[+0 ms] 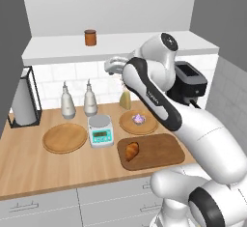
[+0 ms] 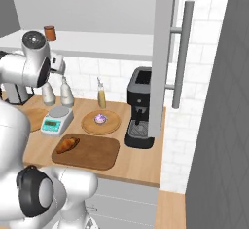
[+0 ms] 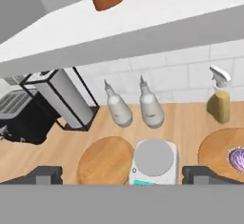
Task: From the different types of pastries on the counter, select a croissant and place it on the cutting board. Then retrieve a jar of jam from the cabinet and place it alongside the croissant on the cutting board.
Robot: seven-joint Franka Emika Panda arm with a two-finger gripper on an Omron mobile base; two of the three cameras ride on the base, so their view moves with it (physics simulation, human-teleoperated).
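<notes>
Light wood grain runs the length of the counter (image 1: 43,168), above smooth pale grey drawer fronts. At far left a grey paper roll (image 1: 23,103) stands upright in a thin black wire holder. To its right a round, lighter wooden plate (image 1: 64,137) lies flat, with two tall grey bottles (image 1: 67,103) with narrow necks side by side behind it against the white tiled wall. Next comes a small white kitchen scale (image 1: 100,130) with a round grey dish and a teal display. Right of the scale sits the dark brown cutting board (image 1: 159,151), rectangular with rounded corners; the golden-brown, crescent-shaped croissant (image 1: 131,150) lies on its left end. Just behind the board, a second round wooden plate (image 1: 129,124) carries the purple-and-white frosted pastry (image 1: 139,119), and a yellow spray bottle (image 2: 101,96) stands behind that. A glossy black coffee machine (image 2: 140,108) closes the row at right.

Overhead, the reddish-brown cylindrical jar of jam (image 1: 90,37) stands upright on the white shelf of the cabinet (image 1: 62,49), left of centre. The gripper (image 3: 122,175) hangs above the scale, its dark finger tips (image 3: 45,174) spread wide apart and holding nothing.
</notes>
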